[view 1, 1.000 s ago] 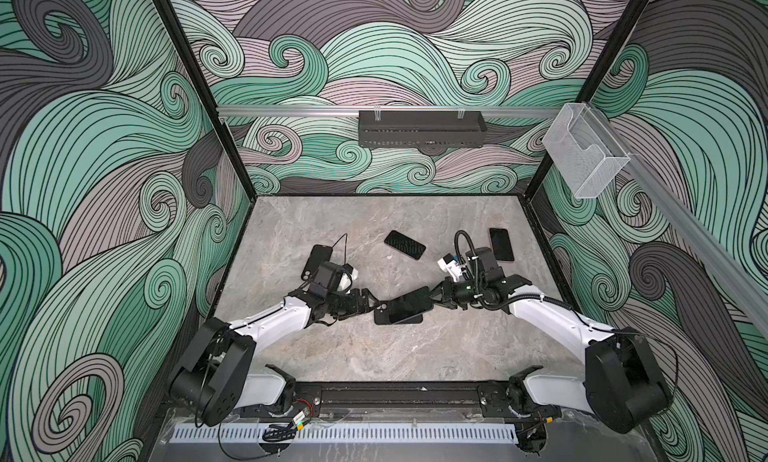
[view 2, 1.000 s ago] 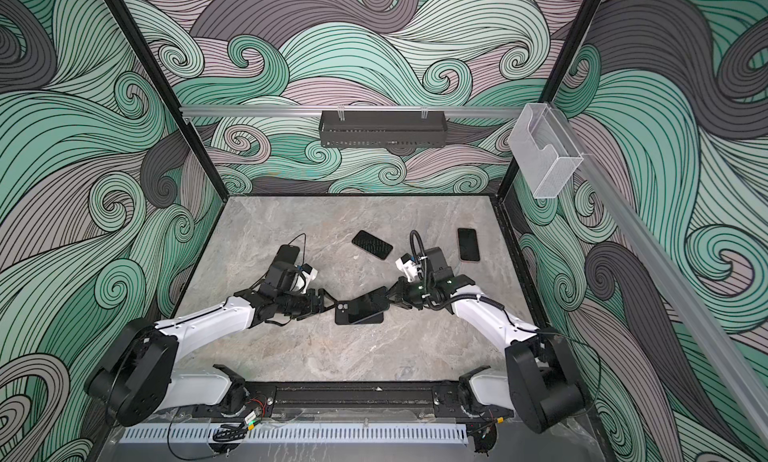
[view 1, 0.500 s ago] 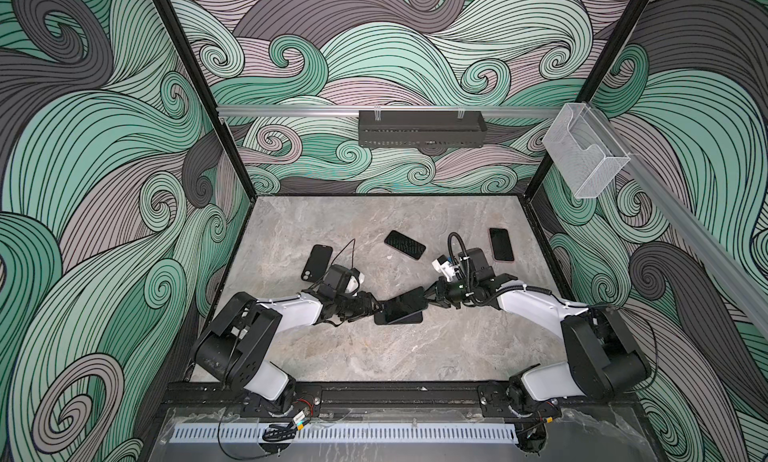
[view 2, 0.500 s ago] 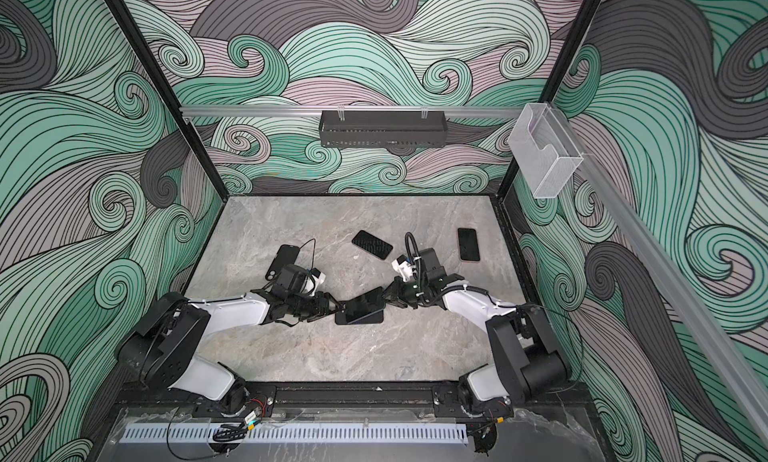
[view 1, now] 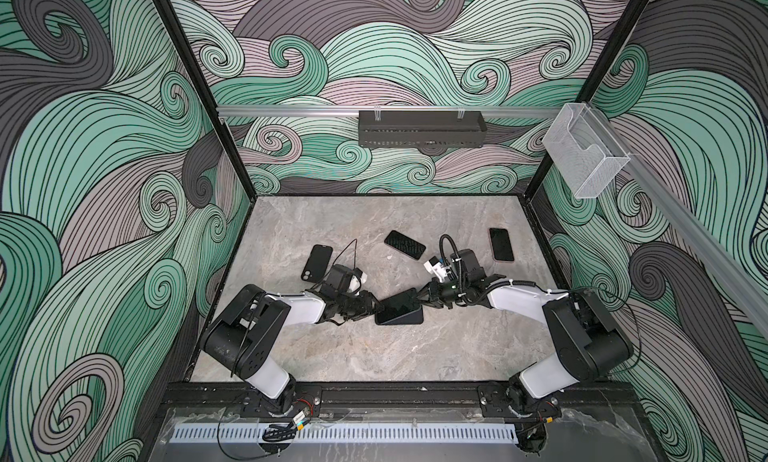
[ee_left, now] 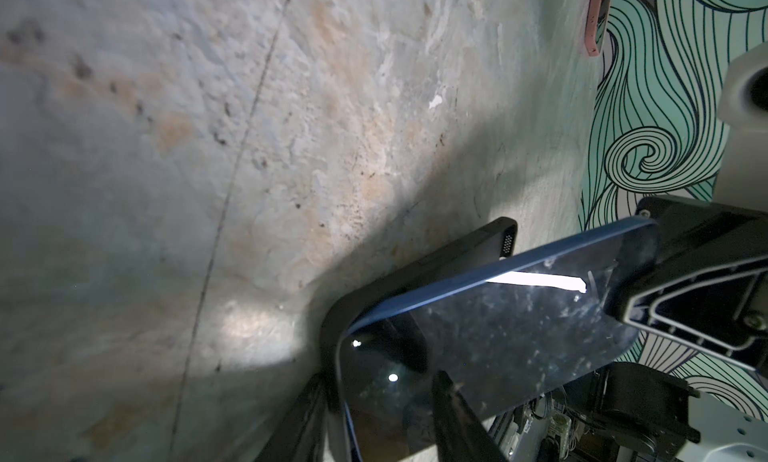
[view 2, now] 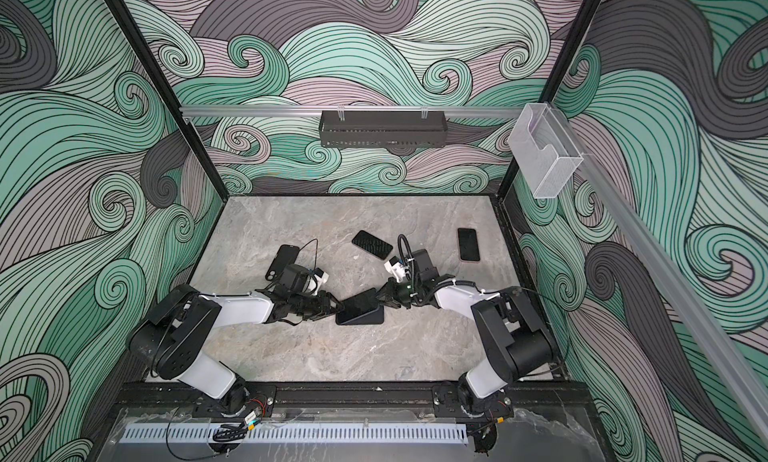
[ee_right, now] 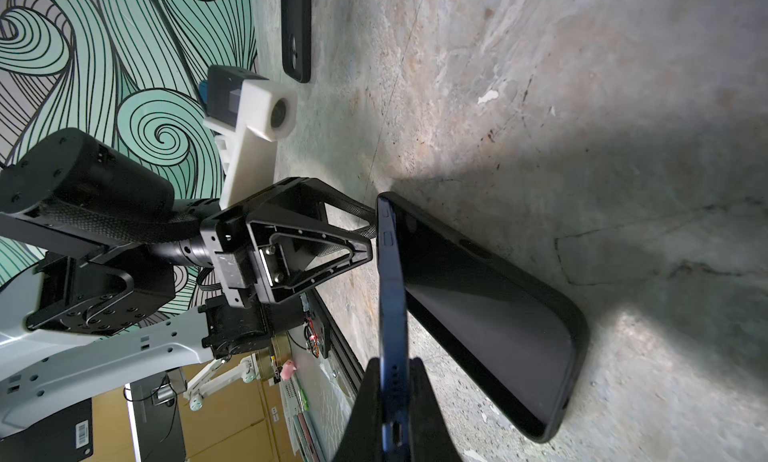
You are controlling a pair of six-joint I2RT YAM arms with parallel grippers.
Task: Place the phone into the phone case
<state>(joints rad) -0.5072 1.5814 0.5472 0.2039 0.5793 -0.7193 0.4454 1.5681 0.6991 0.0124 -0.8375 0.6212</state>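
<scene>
A dark blue phone (view 1: 400, 303) (view 2: 360, 301) is tilted, its left end down inside the black phone case (view 1: 412, 318) (view 2: 370, 318) that lies on the table. My right gripper (view 1: 422, 301) (view 2: 379, 300) (ee_right: 395, 364) is shut on the phone's raised right end. In the right wrist view the phone (ee_right: 390, 294) stands edge-on above the case (ee_right: 498, 314). My left gripper (view 1: 376, 306) (view 2: 336, 305) (ee_left: 380, 375) straddles the left end. One finger is outside the case (ee_left: 457, 252) and one lies on the phone's glass (ee_left: 498, 327).
A black phone (view 1: 404, 244) and a pink-edged phone (view 1: 501, 244) lie behind the right arm. Another black case (view 1: 316, 263) lies behind the left wrist. A clear box (view 1: 582, 157) hangs on the right wall, a black tray (view 1: 419, 128) on the back rail.
My left gripper has slid right up to the case's left end and its jaws have narrowed around case and phone. Both arms' elbows have dropped lower. The right gripper still holds the phone.
</scene>
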